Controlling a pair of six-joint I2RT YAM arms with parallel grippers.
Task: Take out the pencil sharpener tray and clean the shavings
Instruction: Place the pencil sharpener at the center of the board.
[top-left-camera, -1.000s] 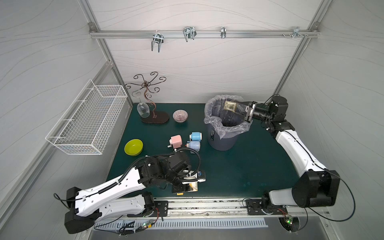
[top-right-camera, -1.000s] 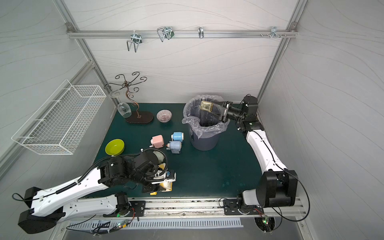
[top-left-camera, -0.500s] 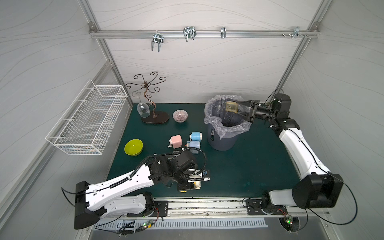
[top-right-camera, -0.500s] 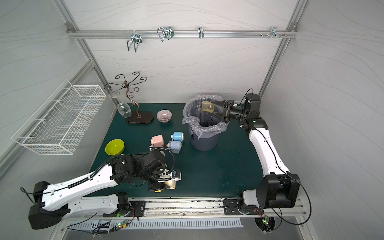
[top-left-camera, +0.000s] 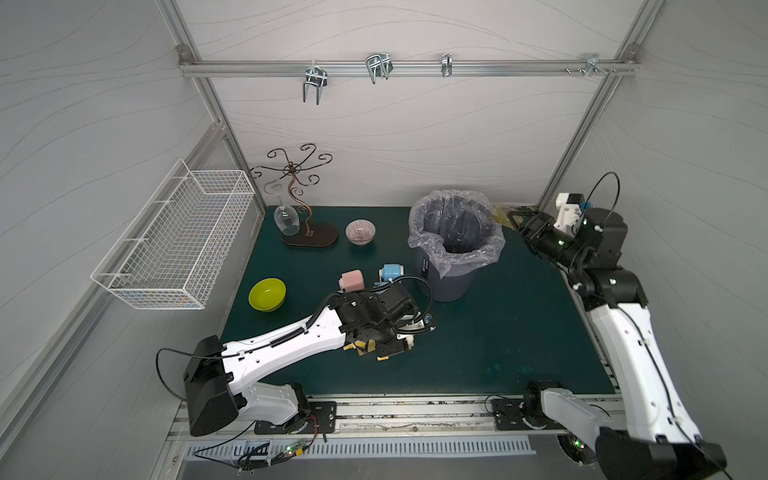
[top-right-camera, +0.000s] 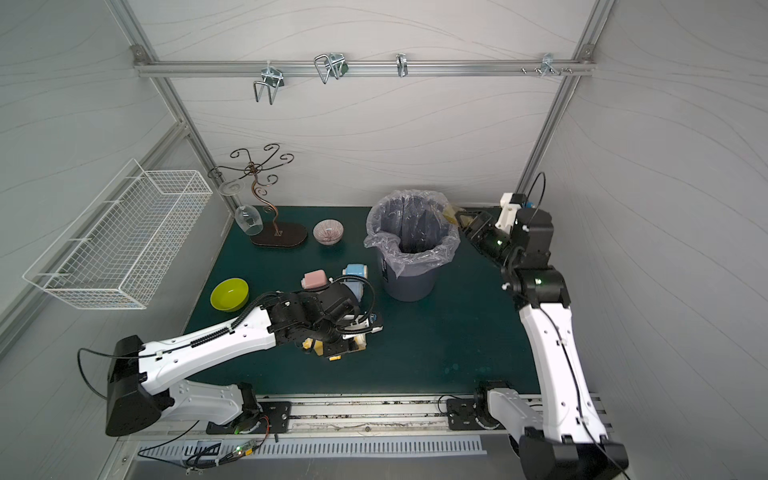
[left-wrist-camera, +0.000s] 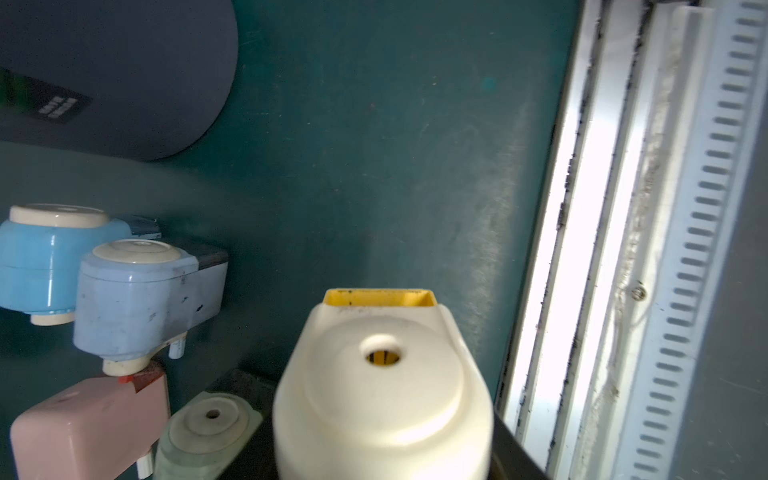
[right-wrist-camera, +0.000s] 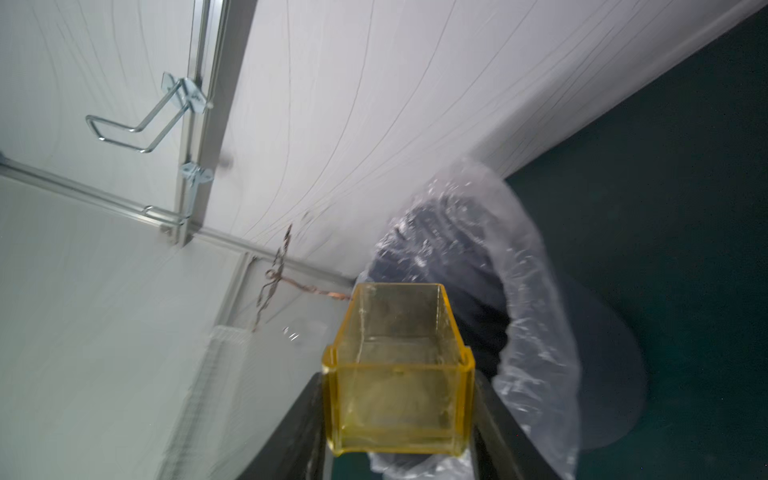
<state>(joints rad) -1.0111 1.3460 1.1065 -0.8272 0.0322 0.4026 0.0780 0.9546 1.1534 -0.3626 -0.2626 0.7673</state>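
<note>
Gripping the yellow see-through tray (right-wrist-camera: 399, 374), the right gripper (right-wrist-camera: 399, 419) has its fingers clenched on the tray's two long sides. The tray juts past the fingertips with its open side showing. The lined bin (top-left-camera: 451, 284) is just beyond the fingertips, its rim close beside the tray. The left gripper (left-wrist-camera: 382, 453) is clamped on the cream sharpener (left-wrist-camera: 382, 386), with the open yellow slot facing away from the fingers. A blue sharpener (left-wrist-camera: 137, 299) and a pink sharpener (left-wrist-camera: 83, 428) sit nearby on the green mat (left-wrist-camera: 374, 145).

Bin (top-left-camera: 453, 266) mid-frame on bench (top-left-camera: 498, 332). Tray (top-left-camera: 505, 216) just right of bin rim, outside it. Sharpener pair (top-left-camera: 352, 279) just left of bin base. Lone sharpener (top-left-camera: 384, 354) below them, lower centre. Stand (top-left-camera: 309, 239) upper left. Basket (top-left-camera: 178, 249) far left.
</note>
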